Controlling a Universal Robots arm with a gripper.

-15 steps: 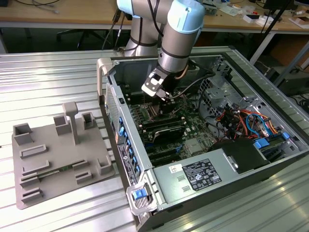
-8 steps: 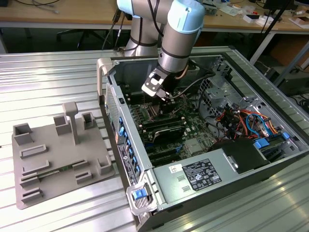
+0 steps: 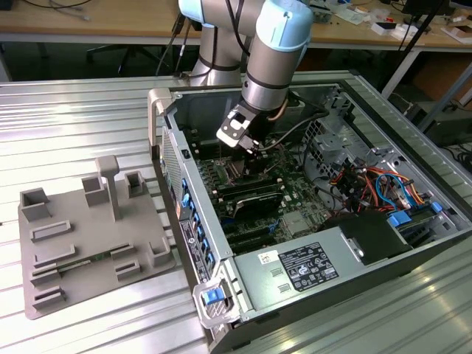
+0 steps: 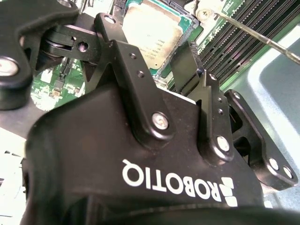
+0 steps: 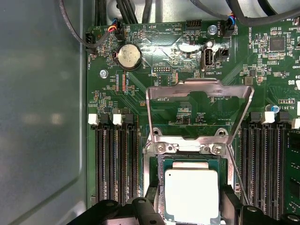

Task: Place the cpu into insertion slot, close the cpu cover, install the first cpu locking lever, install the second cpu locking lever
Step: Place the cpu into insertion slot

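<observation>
Pincer hangs low inside the open computer case, its fingers holding the cpu by its two sides, over the insertion slot. The cpu is not yet seated in that slot, silver top up and slightly off to one side. The cpu cover is not closed: it stands swung up on its hinge at the slot's edge, and the green motherboard shows through its cut-out. A thin wire lever runs beside the slot, over the long black memory slots that flank it on both sides. A round coin battery sits beyond the raised cover, near the board's edge. The case lies on the ribbed metal bench, and a grey fixture plate rests just beside it, toward the bench's near edge.
</observation>
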